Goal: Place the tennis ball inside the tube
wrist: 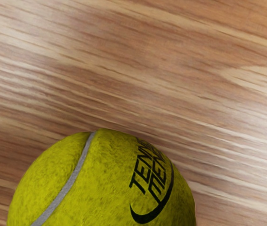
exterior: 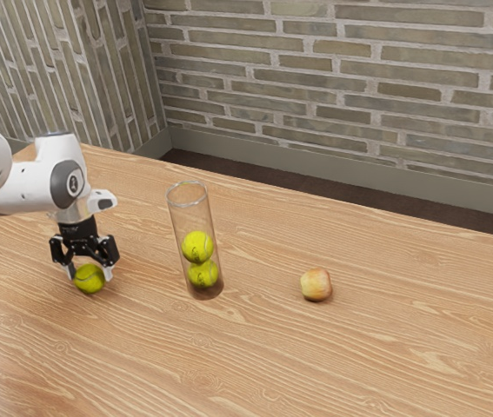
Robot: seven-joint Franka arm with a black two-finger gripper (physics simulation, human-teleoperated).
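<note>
Fingers [exterior: 109, 273] stand spread on either side of the loose tennis ball [exterior: 89, 279] in the exterior view; you have it low on the desk [exterior: 385, 365], nearest the far corner at the exterior view's left. The clear tube [exterior: 177, 228] stands upright farther along the far edge, two balls [exterior: 199, 254] stacked inside, with an apple [exterior: 316, 284] beyond, toward the exterior view's right.

In the wrist view you see the same ball's seam and black print against the wood grain.

You seem to be at the grasp: close evenly, lift above the tube's rim, then centre the ball over the mouth.
</note>
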